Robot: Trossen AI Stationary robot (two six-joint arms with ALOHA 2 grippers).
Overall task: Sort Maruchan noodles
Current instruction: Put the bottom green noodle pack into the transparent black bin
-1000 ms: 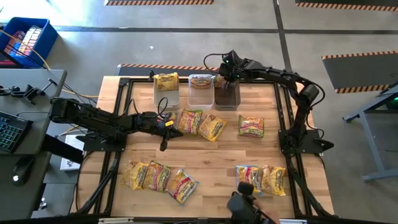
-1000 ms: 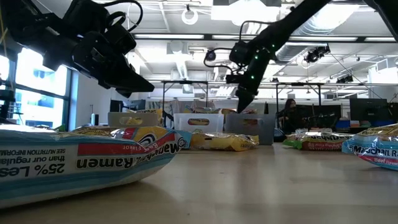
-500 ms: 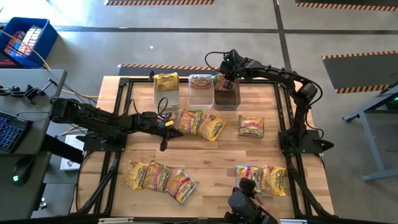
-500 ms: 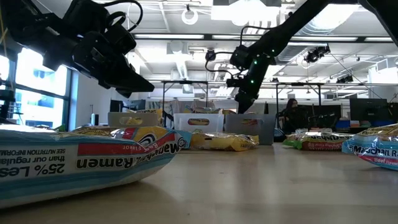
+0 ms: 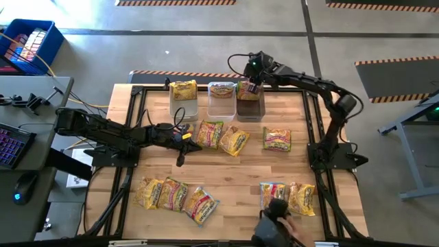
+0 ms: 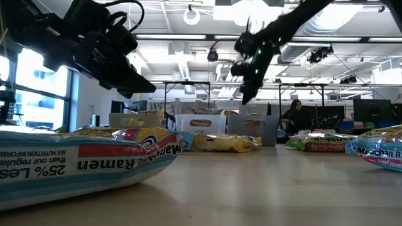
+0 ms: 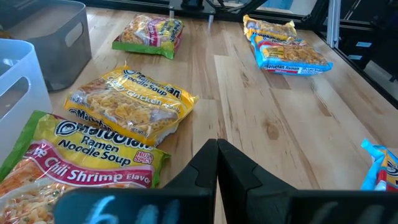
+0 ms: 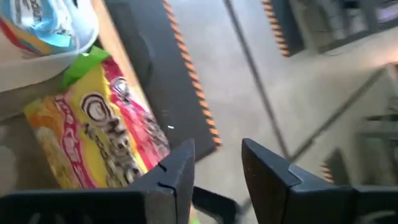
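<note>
Maruchan packets lie flat across the table [image 5: 226,171]: two at the middle [image 5: 210,134] [image 5: 234,140], one with green print [image 5: 277,138], three at the near left [image 5: 171,194] and two at the near right [image 5: 288,197]. Each of the three bins at the far edge holds a packet; the yellow-and-red one [image 5: 248,90] [image 8: 93,140] lies in the dark bin [image 5: 250,108]. My right gripper [image 5: 252,71] [image 8: 217,149] hangs open above the far end of that bin. My left gripper [image 5: 185,138] [image 7: 217,152] hovers shut beside the Chili Shrimp packet [image 7: 81,168].
A clear bin [image 5: 184,106] and a white bin [image 5: 221,106] stand left of the dark one. A person leans in at the near edge. Bare wood [image 5: 233,175] stretches between the middle packets and the near groups. A black frame borders the table.
My right gripper has risen from the dark bin and drawn back toward the table's far edge. The yellow-and-red packet, hidden under the gripper a second ago, now lies uncovered in that bin.
</note>
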